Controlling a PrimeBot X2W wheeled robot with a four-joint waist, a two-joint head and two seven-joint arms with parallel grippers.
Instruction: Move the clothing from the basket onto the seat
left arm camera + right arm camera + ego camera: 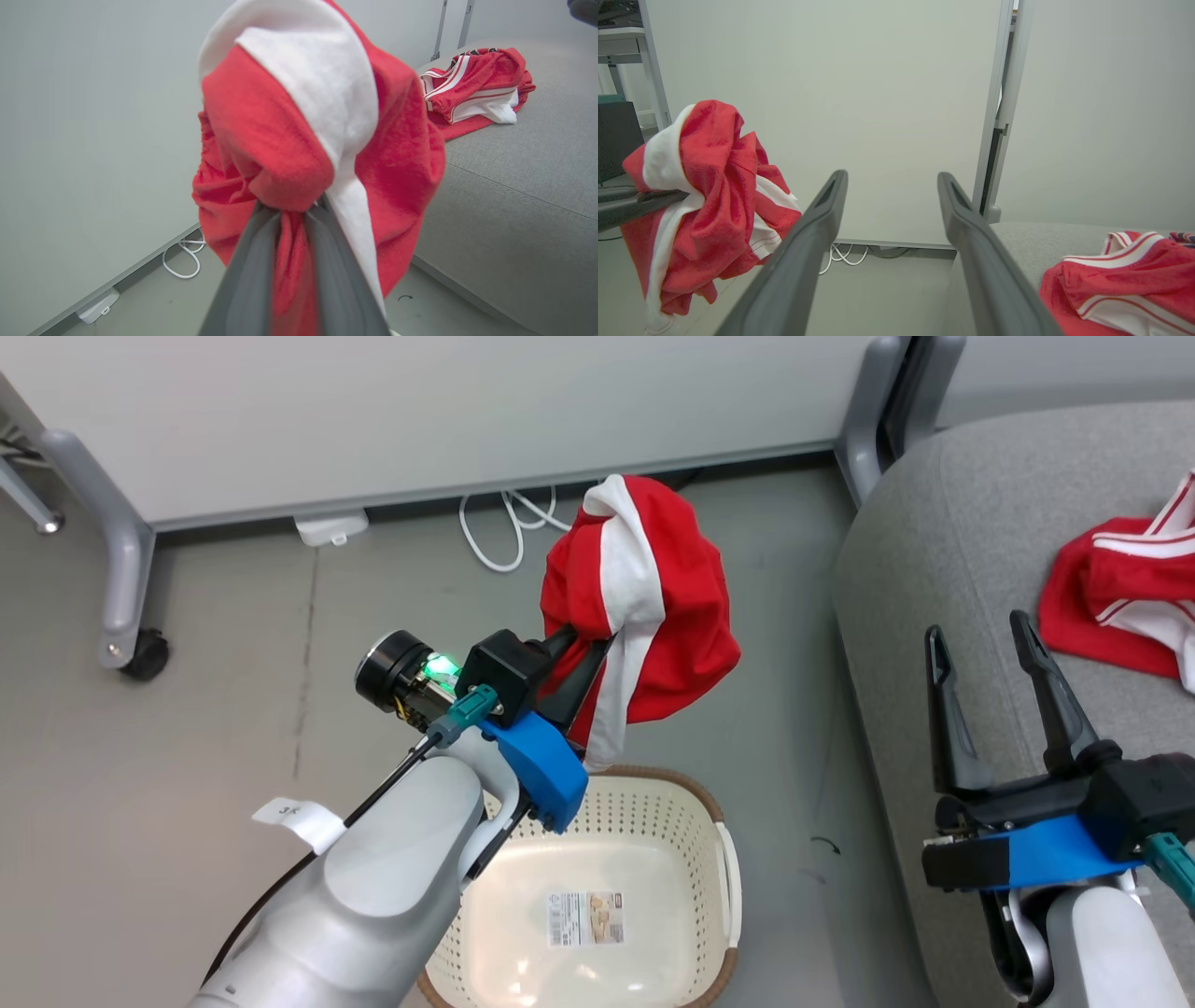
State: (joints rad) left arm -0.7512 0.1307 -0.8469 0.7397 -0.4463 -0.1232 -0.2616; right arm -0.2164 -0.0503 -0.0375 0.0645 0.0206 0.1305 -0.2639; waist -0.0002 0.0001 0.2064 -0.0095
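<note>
My left gripper is shut on a red garment with a white stripe, holding it in the air above the floor, past the far rim of the basket. The fabric drapes over the fingertips and hangs down. The cream basket with a brown rim stands on the floor with nothing but a label inside. A second red and white garment lies on the grey seat at the right. My right gripper is open over the seat's edge, nothing between its fingers.
A white partition wall on grey wheeled legs runs along the back, with a white cable and a small white box on the floor beneath it. Grey floor lies between basket and seat.
</note>
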